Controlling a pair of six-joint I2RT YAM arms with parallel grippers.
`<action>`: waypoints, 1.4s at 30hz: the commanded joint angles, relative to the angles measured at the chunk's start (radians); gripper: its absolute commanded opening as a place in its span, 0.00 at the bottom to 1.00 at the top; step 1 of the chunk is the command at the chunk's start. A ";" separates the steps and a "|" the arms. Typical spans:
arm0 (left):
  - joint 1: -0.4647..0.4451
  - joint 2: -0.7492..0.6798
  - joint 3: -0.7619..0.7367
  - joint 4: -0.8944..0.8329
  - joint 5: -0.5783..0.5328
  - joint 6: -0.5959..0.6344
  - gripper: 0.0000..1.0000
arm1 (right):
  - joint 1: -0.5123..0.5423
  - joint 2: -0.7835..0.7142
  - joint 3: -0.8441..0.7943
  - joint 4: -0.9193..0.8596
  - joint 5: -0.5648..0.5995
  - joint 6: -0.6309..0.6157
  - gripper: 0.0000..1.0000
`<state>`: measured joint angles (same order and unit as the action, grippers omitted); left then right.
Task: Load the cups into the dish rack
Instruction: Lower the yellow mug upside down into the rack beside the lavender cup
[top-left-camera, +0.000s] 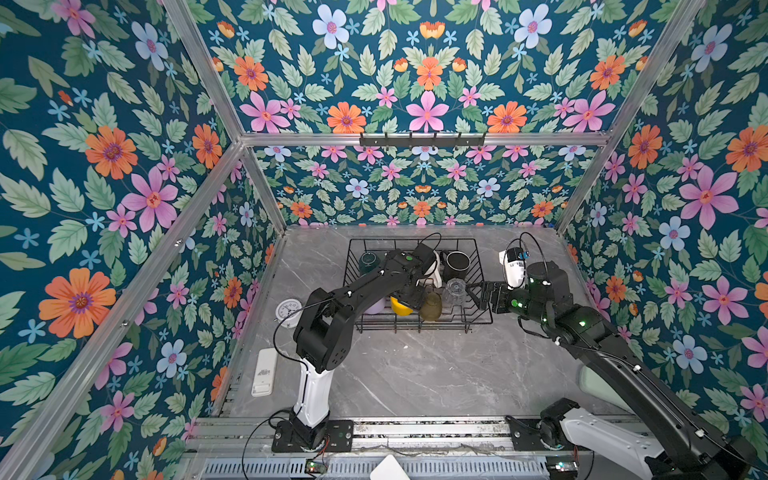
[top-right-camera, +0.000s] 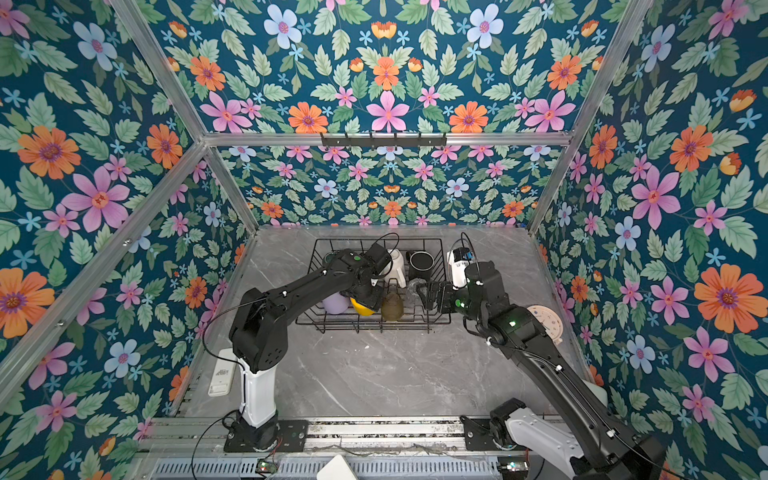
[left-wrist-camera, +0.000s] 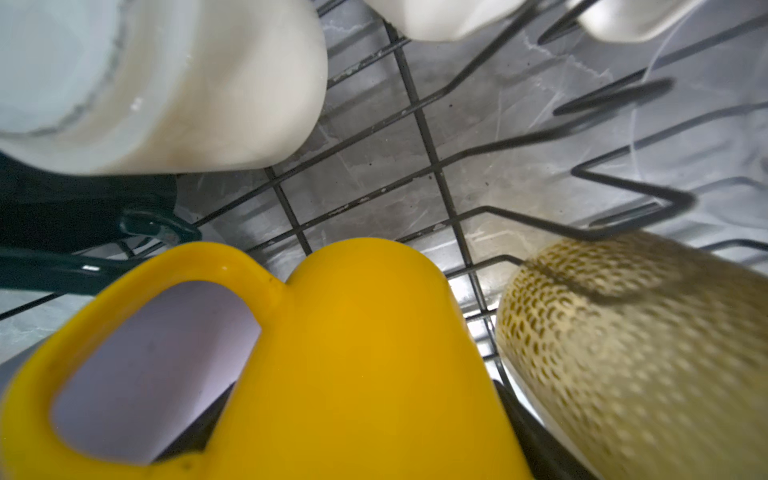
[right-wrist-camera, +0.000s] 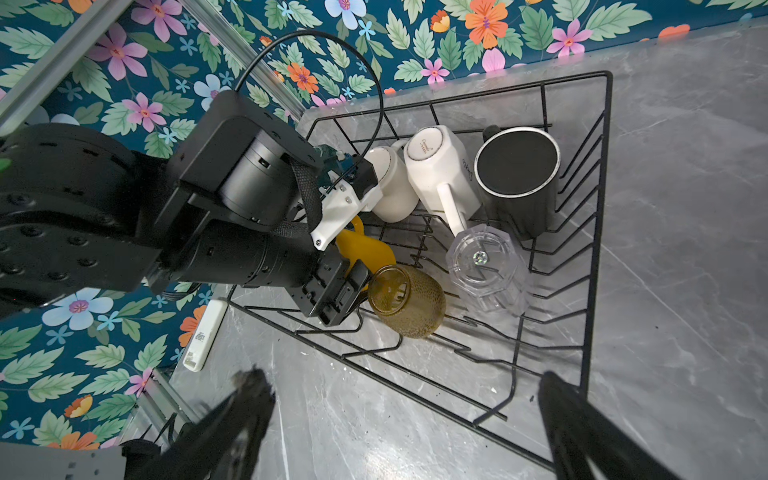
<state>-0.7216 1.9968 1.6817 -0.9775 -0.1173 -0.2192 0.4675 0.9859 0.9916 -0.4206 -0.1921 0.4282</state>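
The black wire dish rack (top-left-camera: 415, 240) (right-wrist-camera: 597, 232) stands at the back of the table. My left gripper (top-left-camera: 409, 297) reaches down into it, shut on the yellow cup (top-left-camera: 400, 306) (left-wrist-camera: 365, 353), with a dark finger (left-wrist-camera: 528, 419) on each side of the cup's body. Beside it in the rack are a lilac tumbler (top-left-camera: 376, 307), an olive-amber glass (right-wrist-camera: 405, 301), a clear glass (right-wrist-camera: 486, 270), a white mug (right-wrist-camera: 440, 170), a cream mug (right-wrist-camera: 390, 183), a black mug (right-wrist-camera: 517, 166) and a teal mug (top-left-camera: 368, 262). My right gripper (right-wrist-camera: 403, 376) hangs open and empty over the rack's right front corner.
A round white clock (top-left-camera: 288, 311) and a white remote (top-left-camera: 264, 372) lie on the grey marble table left of the rack. Another round clock (top-right-camera: 544, 324) lies at the right, partly under my right arm. A black hook rail (top-left-camera: 422, 139) hangs on the back wall.
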 joint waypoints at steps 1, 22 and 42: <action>0.006 0.008 0.002 0.019 -0.009 -0.008 0.10 | 0.000 0.000 -0.002 0.019 -0.007 0.007 0.99; 0.019 0.008 -0.044 0.042 -0.005 -0.027 0.76 | -0.007 0.003 -0.014 0.030 -0.019 0.014 0.99; 0.021 -0.009 -0.049 0.039 0.005 -0.023 0.89 | -0.009 0.002 -0.014 0.034 -0.029 0.020 0.99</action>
<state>-0.7013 1.9980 1.6337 -0.9173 -0.1055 -0.2413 0.4568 0.9916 0.9768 -0.4145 -0.2108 0.4431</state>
